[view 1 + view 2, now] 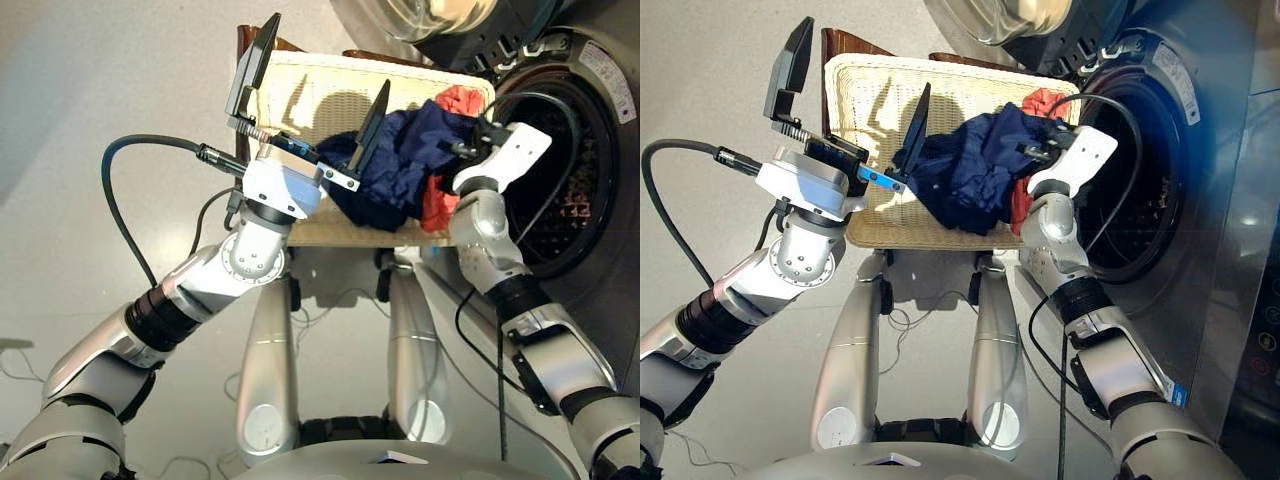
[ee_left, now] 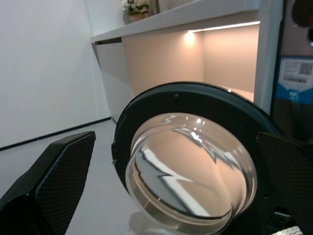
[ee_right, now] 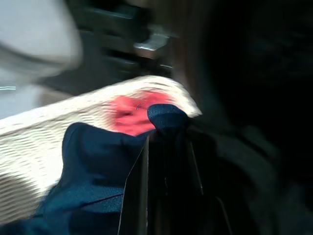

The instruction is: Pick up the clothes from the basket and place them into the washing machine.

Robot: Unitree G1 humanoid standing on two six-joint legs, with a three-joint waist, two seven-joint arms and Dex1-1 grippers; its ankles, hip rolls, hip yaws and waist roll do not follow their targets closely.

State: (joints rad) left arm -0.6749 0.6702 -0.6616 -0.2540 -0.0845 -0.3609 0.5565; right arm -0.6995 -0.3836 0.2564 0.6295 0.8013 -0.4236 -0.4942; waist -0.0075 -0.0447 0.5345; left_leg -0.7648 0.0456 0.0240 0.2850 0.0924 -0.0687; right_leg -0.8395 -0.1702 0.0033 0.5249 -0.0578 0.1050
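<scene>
The cream wicker basket lies in front of me, with its right end against the washing machine. A navy garment is heaped on the basket's right half, and red-orange cloth shows behind and below it. My right gripper is at the heap's right edge beside the open drum, shut on a fold of the navy garment. My left gripper hovers over the basket's left half, open and holding nothing. The porthole door stands swung open.
A brown wooden frame carries the basket. Black cables loop off my left wrist, and another cable arcs across the drum opening. The washer's front panel runs down the right side. Grey floor lies to the left.
</scene>
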